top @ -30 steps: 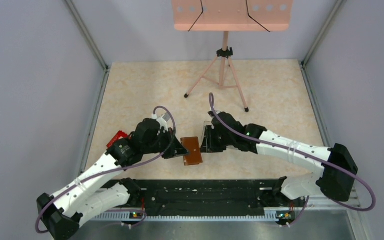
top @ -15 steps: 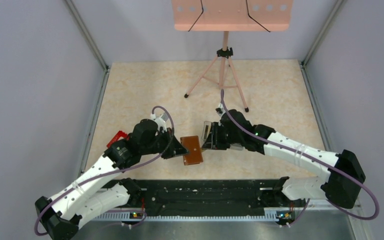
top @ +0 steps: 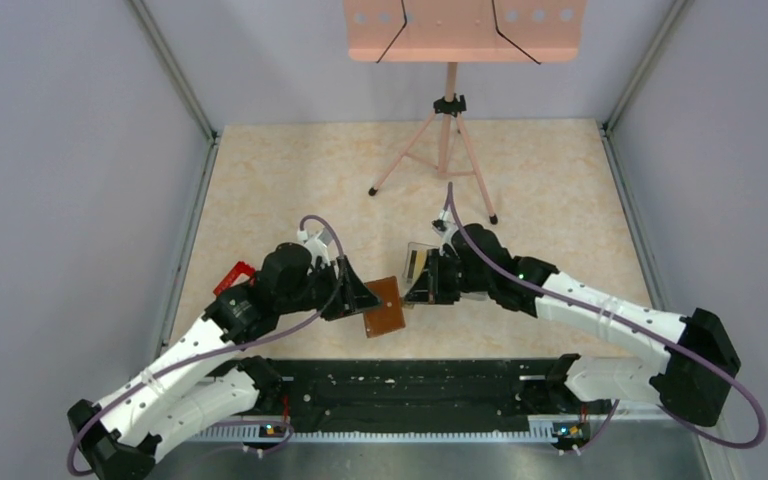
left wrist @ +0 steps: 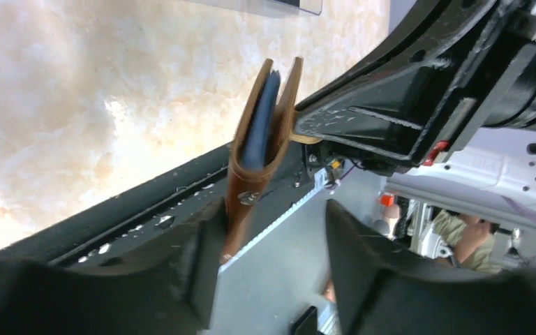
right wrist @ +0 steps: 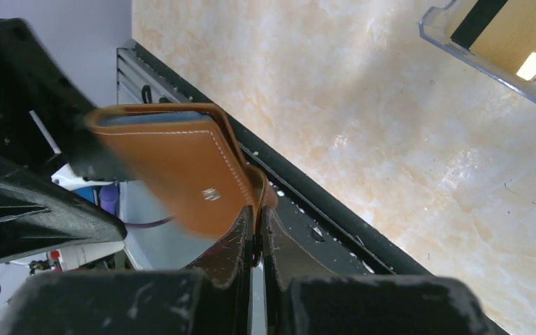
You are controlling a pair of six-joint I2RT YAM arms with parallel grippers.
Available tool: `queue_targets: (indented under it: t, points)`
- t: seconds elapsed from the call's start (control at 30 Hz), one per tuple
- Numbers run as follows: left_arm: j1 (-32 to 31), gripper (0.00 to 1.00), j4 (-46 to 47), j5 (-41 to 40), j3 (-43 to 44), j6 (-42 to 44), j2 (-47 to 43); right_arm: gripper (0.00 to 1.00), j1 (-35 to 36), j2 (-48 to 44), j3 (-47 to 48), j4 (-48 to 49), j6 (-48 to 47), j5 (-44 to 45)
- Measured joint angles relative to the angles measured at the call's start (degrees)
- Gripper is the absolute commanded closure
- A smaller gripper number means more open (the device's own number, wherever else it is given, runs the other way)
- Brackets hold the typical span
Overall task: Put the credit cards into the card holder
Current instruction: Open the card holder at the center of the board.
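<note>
The brown leather card holder (top: 384,308) hangs well above the table between the two arms, near the front rail. My right gripper (top: 412,295) is shut on its snap tab; in the right wrist view the fingers (right wrist: 257,209) pinch the leather edge of the card holder (right wrist: 174,167). My left gripper (top: 365,298) is open, its jaws wide apart in the left wrist view (left wrist: 272,216). There the card holder (left wrist: 262,132) stands edge-on beside the left finger, its blue-grey lining showing. A yellow-gold credit card (right wrist: 509,31) with a black stripe lies in the clear tray (right wrist: 474,52).
The clear tray (top: 418,260) sits just behind my right gripper. A pink music stand on a tripod (top: 447,150) stands at the back. A red object (top: 235,275) lies beside the left arm. The black rail (top: 400,385) runs along the near edge.
My left gripper has opened and let go of the card holder. My right gripper has shut on its tab. The card holder has tilted slightly.
</note>
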Motion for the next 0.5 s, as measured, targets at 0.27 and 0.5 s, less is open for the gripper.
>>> queue_targets:
  t: [0.27, 0.5]
  points:
    - [0.0, 0.14, -6.4, -8.5, 4.8, 6.3, -4.0, 1.00, -1.4, -2.2, 7.2, -5.1, -6.3, -1.1]
    - [0.0, 0.16, -8.5, -9.6, 10.8, 16.4, -3.4, 1.00, -2.5, -1.7, 13.3, -8.2, -13.2, -7.1]
